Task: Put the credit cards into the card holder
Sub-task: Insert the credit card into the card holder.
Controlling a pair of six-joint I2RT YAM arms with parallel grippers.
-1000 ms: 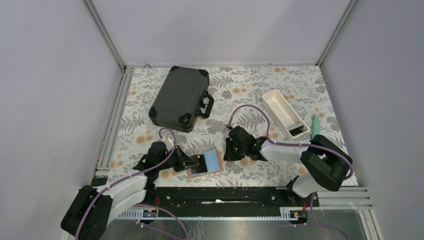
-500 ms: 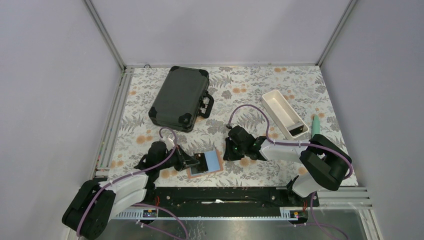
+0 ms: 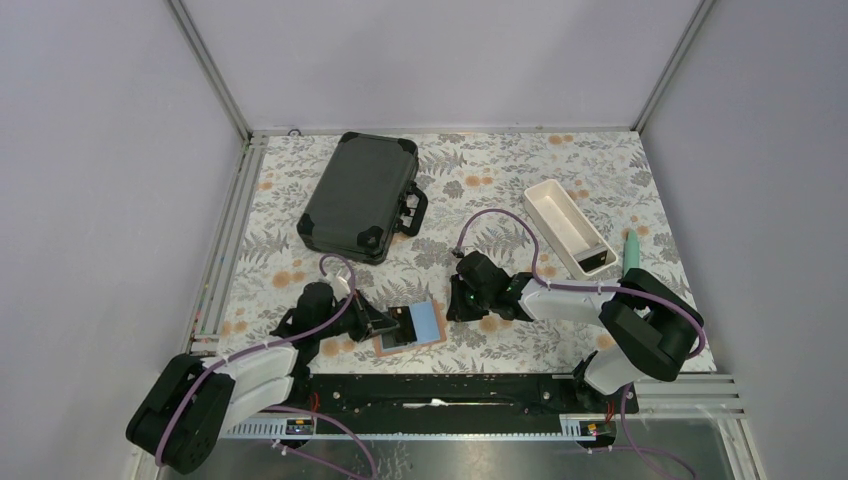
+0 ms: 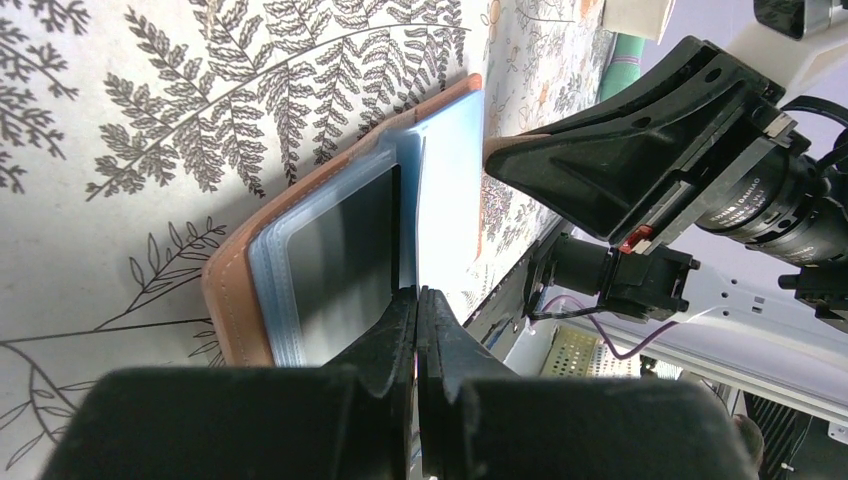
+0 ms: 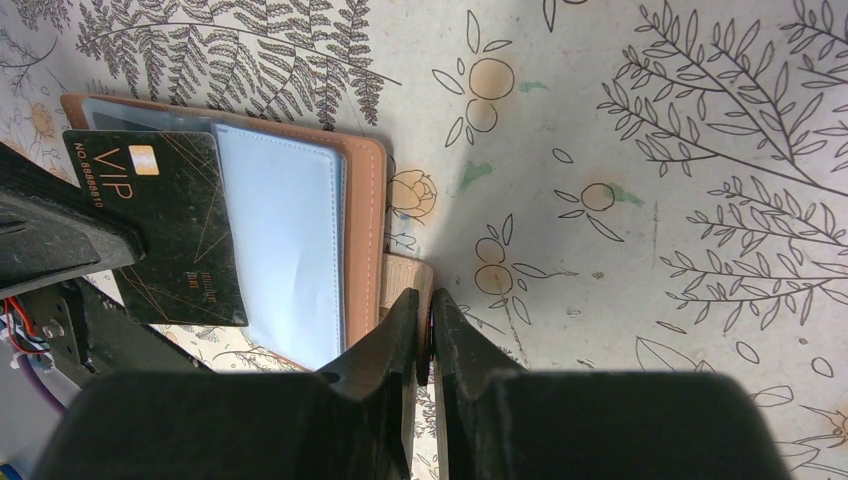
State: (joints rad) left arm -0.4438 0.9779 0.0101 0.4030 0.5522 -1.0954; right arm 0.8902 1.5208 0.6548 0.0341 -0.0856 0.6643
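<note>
**A:** The card holder (image 3: 410, 327) lies open at the near edge of the table, between the two arms, pale blue pages up.

**B:** What's the left gripper (image 4: 418, 297) doing?

**A:** Its fingers are pressed tight together, and they appear to pinch the left edge of the black card (image 5: 160, 225). The card lies across the holder's left page with its far corner seemingly under the clear sleeve. I can't tell how deep it sits.

**B:** And the right gripper (image 5: 422, 300)?

**A:** It's almost closed, nipping the tan strap (image 5: 405, 272) on the holder's right side and anchoring it to the table.

**B:** So this is the insertion step. What makes it go well?

**A:** I'd say keep the card flat and low, square to the pocket mouth, and push it rightward in one straight line. A tilted corner could snag the sleeve. The right side should hold firm without lifting, or the page folds and the holder skates away.

**B:** When should it let go?

**A:** Only once the card is seated.

**B:** Any more cards?

**A:** There's something dark at the near end of the white tray (image 3: 560, 215), on the right. It's too small to tell what it is.
</note>
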